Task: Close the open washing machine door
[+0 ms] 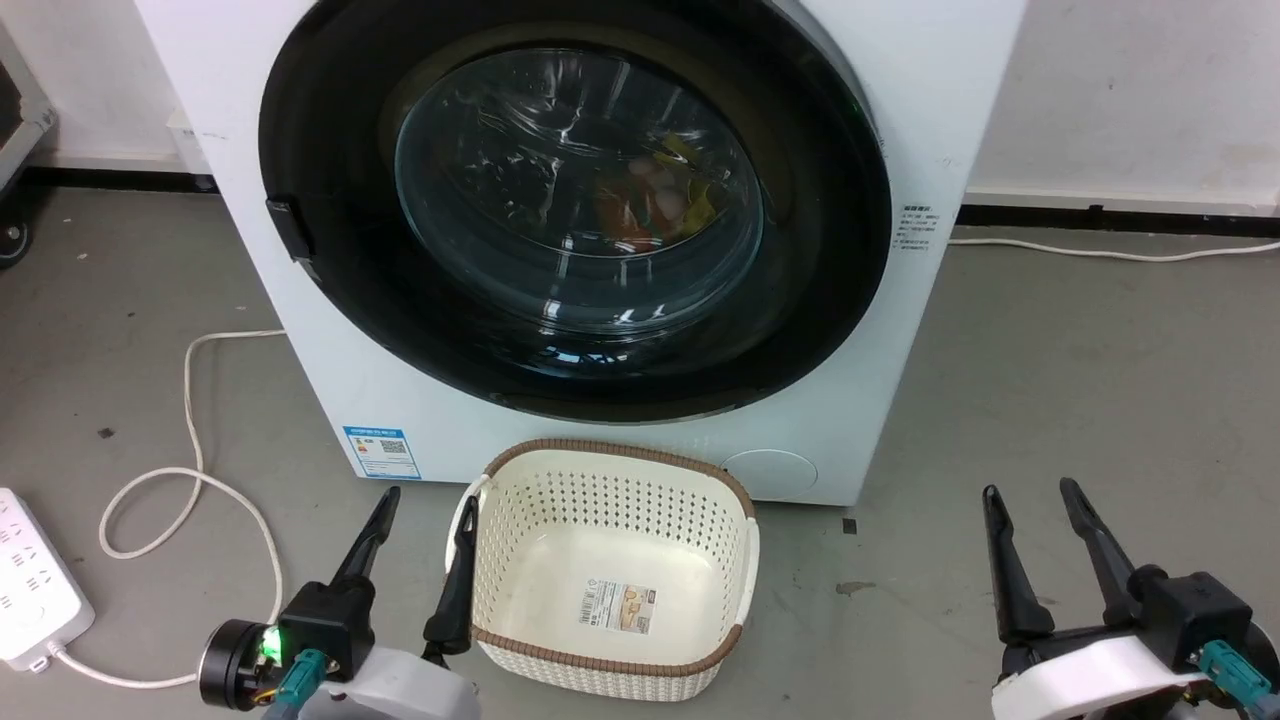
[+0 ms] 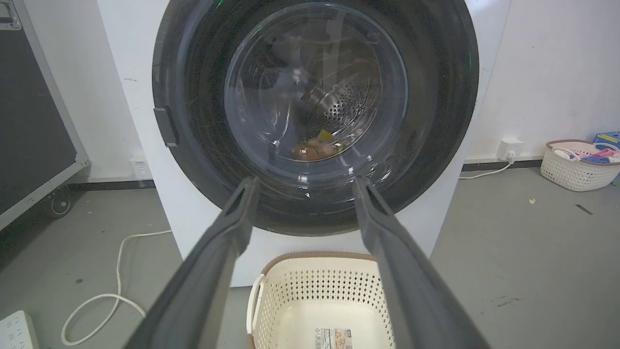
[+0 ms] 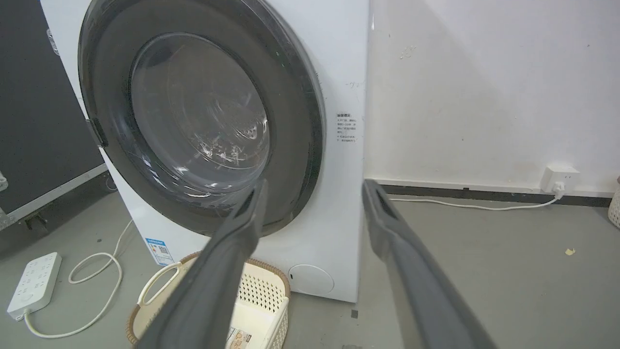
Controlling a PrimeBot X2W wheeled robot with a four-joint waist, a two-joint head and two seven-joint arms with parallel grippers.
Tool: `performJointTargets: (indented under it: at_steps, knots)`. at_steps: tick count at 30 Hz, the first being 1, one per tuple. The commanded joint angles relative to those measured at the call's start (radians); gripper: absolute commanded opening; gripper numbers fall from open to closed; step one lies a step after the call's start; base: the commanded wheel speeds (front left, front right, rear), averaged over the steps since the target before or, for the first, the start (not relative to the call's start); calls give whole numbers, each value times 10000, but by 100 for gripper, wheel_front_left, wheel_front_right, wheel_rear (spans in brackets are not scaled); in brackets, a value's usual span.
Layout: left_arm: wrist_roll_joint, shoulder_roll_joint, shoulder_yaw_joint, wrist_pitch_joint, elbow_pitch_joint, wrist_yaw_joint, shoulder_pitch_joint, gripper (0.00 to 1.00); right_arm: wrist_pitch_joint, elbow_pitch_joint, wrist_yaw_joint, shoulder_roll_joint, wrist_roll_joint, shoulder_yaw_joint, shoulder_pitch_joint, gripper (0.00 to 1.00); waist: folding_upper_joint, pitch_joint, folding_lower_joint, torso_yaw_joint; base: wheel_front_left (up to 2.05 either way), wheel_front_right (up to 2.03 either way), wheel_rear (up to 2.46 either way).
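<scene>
White washing machine point(image 1: 330, 380), one door point(image 1: 575, 200) shut, one basket point(image 1: 612, 452), left and right jaws spread empty.

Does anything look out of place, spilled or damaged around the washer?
Nothing stands out. The door sits shut against the washing machine, the basket stands upright and empty before it, and the left gripper and right gripper are open, holding nothing.

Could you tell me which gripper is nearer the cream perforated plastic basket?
Left. The left gripper sits right beside the cream perforated plastic basket, at its left rim; the right gripper stands well off to its right.
</scene>
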Motion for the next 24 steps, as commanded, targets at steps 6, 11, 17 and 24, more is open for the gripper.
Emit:
performJointTargets:
  at_steps: [6, 11, 17, 24]
  knots:
    - [2, -2, -2, 15, -6, 2, -2, 0, 10, 69, 0, 0, -2, 10, -7, 0, -1, -2, 1, 12, 0, 0, 0]
    - [26, -12, 15, 111, -73, 49, 17, 0, 107, 12, 0, 2, -43, 16, 4, 0, -1, 4, 1, 21, 0, 0, 0]
    - [57, -26, 42, 233, -157, 109, 41, 0, 230, -62, -1, 4, -99, 30, 18, 0, -1, 12, 1, 33, 0, 0, 0]
    - [93, -42, 73, 376, -255, 179, 69, 0, 372, -147, -1, 7, -163, 46, 34, 0, -1, 21, 1, 46, 0, 0, 0]
